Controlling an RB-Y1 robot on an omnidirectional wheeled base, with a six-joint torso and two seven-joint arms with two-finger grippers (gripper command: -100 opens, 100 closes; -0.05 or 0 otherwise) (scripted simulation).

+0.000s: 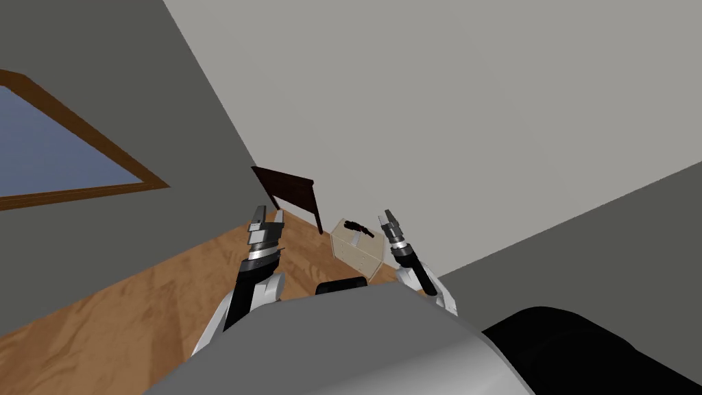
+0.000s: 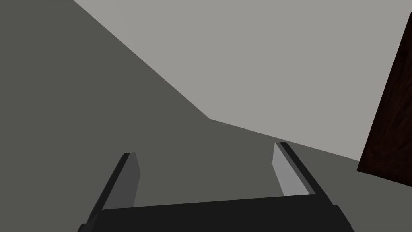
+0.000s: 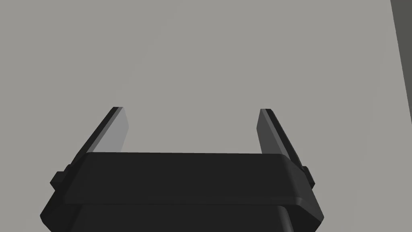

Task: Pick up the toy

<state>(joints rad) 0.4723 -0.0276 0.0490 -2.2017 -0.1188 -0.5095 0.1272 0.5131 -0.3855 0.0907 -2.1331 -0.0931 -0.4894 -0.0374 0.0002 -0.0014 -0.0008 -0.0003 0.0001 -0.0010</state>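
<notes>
A small black toy [image 1: 358, 227] lies on top of a low beige cabinet [image 1: 356, 255] that stands on the wooden floor by the wall. My right gripper [image 1: 389, 218] is raised just right of the toy, open, with nothing between its fingers [image 3: 116, 129]. My left gripper [image 1: 260, 216] is held up on the cabinet's left side, apart from it, and it too stands open and empty, its fingers [image 2: 287, 169] pointing at the wall.
A dark brown table [image 1: 291, 188] stands against the wall just behind and left of the cabinet; its dark edge [image 2: 388, 108] lies beside my left gripper. A wood-framed window [image 1: 62, 147] is on the left wall. Wooden floor [image 1: 137, 308] stretches to the left.
</notes>
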